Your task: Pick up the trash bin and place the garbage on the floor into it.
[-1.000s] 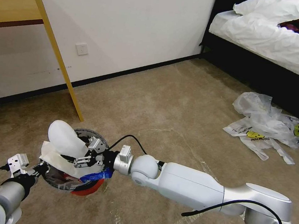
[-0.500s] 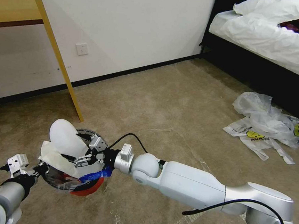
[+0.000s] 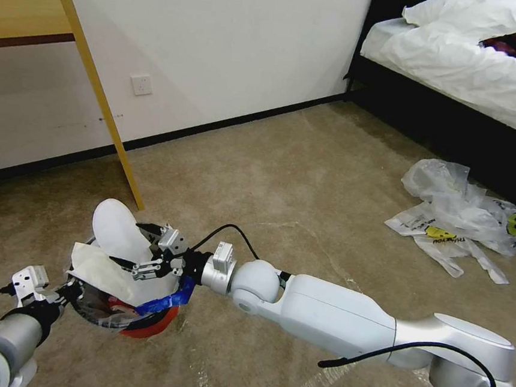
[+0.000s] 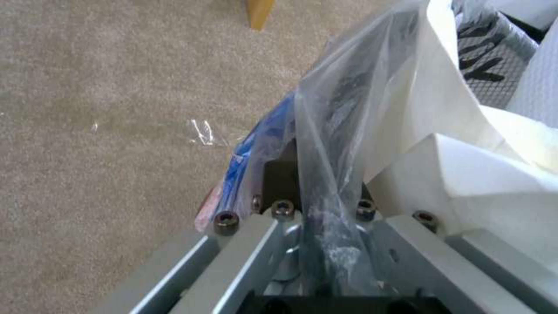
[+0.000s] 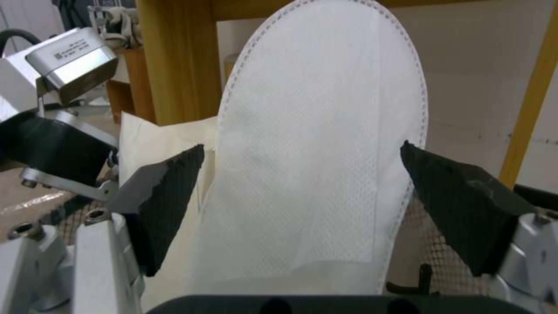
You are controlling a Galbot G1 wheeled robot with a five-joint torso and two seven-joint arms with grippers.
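Bin (image 3: pixel 138 318) held low at near left, left gripper (image 4: pixel 317 218) clamped on its rim and liner. Right gripper (image 3: pixel 158 251) spread around slipper (image 3: pixel 116 232) — push deeper, withdraw straight, avoid snagging liner. Bags (image 3: pixel 457 220) wait far right.

Head high; wrists near, perhaps sharing slipper (image 5: pixel 314 144).

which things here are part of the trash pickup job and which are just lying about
Part of the job:
- trash bin, rim and liner gripped by the left end effector
- white slipper, standing in the bin between the open right end effector
- clear plastic bags on the floor

Just lying about:
- wooden table
- bed
- wall socket
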